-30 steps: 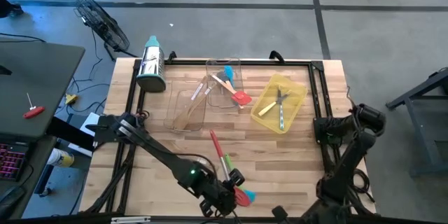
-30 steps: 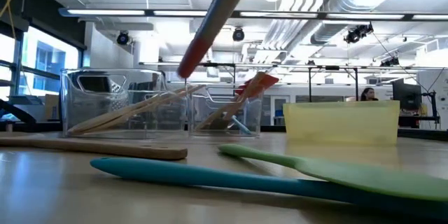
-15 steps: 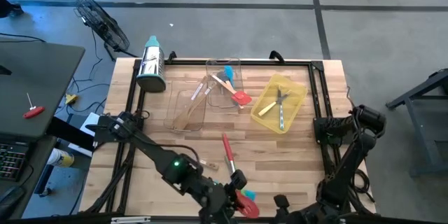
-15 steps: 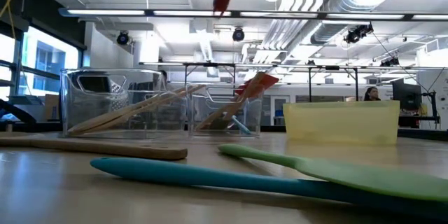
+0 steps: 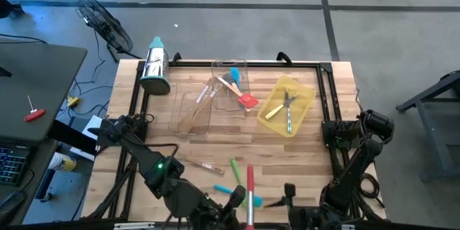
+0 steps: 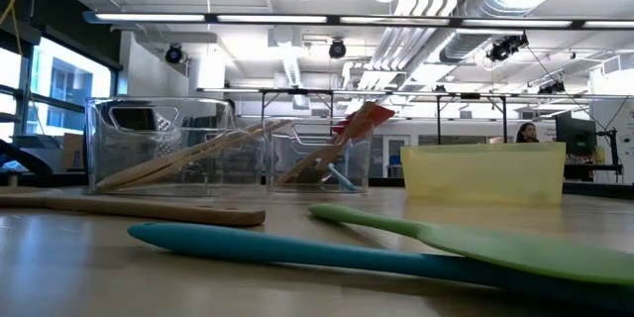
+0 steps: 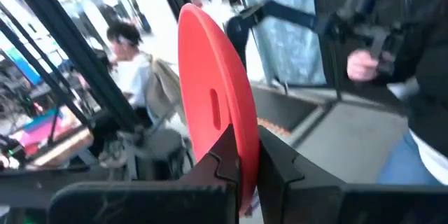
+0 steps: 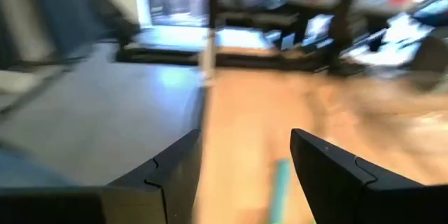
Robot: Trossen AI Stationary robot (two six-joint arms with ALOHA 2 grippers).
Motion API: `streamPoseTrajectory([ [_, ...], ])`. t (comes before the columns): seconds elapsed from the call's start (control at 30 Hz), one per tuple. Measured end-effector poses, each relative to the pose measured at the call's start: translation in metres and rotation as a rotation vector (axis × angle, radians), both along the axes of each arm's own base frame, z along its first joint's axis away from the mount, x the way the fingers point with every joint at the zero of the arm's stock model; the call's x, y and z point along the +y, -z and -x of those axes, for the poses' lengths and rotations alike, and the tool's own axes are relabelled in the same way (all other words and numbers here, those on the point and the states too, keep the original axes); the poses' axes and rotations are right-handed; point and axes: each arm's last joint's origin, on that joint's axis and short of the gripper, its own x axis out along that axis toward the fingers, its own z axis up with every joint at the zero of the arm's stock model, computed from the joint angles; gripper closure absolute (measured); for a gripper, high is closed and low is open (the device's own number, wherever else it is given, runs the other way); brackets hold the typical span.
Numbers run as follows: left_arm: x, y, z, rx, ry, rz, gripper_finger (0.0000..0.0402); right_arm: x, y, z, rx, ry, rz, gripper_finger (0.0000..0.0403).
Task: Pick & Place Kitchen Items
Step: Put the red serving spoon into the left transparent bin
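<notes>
Left wrist view shows the left gripper (image 7: 241, 164) pinching the red spatula (image 7: 217, 105), its red blade standing straight up from between the two dark fingers. From overhead, that gripper (image 5: 241, 201) is held high over the table's near edge, and the red spatula's handle (image 5: 249, 187) points away from it toward the trays. Just beside it lie the green spatula (image 5: 235, 167) and the teal spatula (image 5: 224, 188); a wooden spoon (image 5: 192, 163) lies a little farther off. The right gripper (image 8: 241, 175) hangs half open, nothing between its fingers, teal handle (image 8: 280, 185) on the table ahead. Well beyond, clear trays (image 5: 192, 112) and a yellow tray (image 5: 287, 106) hold more utensils.
</notes>
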Motion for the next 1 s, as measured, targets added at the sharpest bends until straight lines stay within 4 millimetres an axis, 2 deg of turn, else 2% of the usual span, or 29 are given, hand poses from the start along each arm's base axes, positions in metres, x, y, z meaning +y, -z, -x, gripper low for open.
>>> streamPoseTrajectory([
  [0.2,0.005,-0.004,-0.005,-0.053,0.008,0.002,0.0389,-0.007,-0.004,0.003,-0.094,0.285,0.177,0.0192],
  [0.37,0.011,-0.003,-0.01,-0.076,0.091,-0.03,0.0389,-0.008,-0.007,0.012,-0.136,0.459,0.273,0.0192],
  [0.5,0.013,-0.003,-0.011,-0.078,0.11,-0.031,0.0389,-0.008,-0.012,0.011,-0.122,0.455,0.331,0.0192],
  [0.8,0.015,-0.005,-0.012,-0.102,0.114,-0.032,0.0389,-0.021,-0.044,-0.01,-0.07,0.506,0.469,0.0193],
  [1.0,0.015,-0.004,-0.013,-0.103,0.111,-0.042,0.0389,-0.026,-0.053,-0.015,-0.049,0.479,0.579,0.022],
])
